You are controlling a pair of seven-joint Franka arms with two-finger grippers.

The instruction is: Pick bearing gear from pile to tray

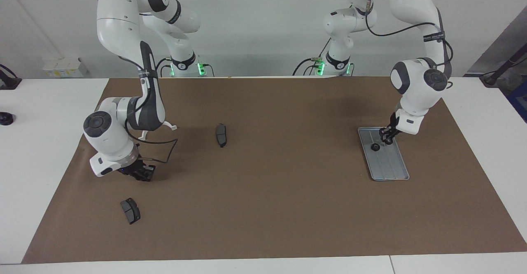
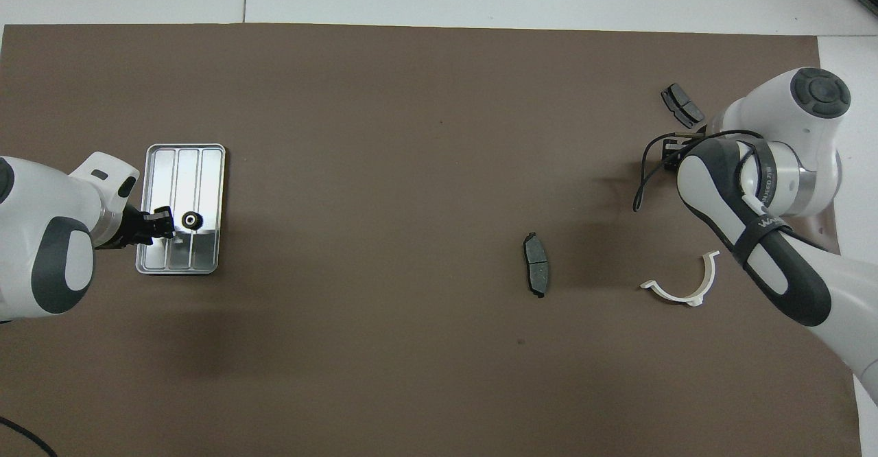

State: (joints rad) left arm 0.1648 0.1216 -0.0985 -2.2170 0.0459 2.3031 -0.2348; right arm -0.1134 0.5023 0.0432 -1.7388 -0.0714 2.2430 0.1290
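Note:
One small black ring, a bearing gear [image 1: 375,147] [image 2: 191,221], lies in the silver tray [image 1: 391,169] [image 2: 178,165] at the left arm's end of the mat. My left gripper [image 1: 387,139] [image 2: 163,222] hangs low over the tray, just beside that ring and apart from it. The pile is spread out at the right arm's end: two dark grey pads [image 1: 221,135] [image 1: 130,210] and a white half-ring bracket [image 2: 686,287]. My right gripper [image 1: 141,173] [image 2: 674,148] is down at the mat between the bracket and the pad farther from the robots. What lies under it is hidden.
A brown mat [image 1: 271,208] covers most of the white table. A small black object [image 1: 5,118] sits on the bare table top off the mat at the right arm's end. The right arm's cable [image 1: 164,150] loops low over the mat.

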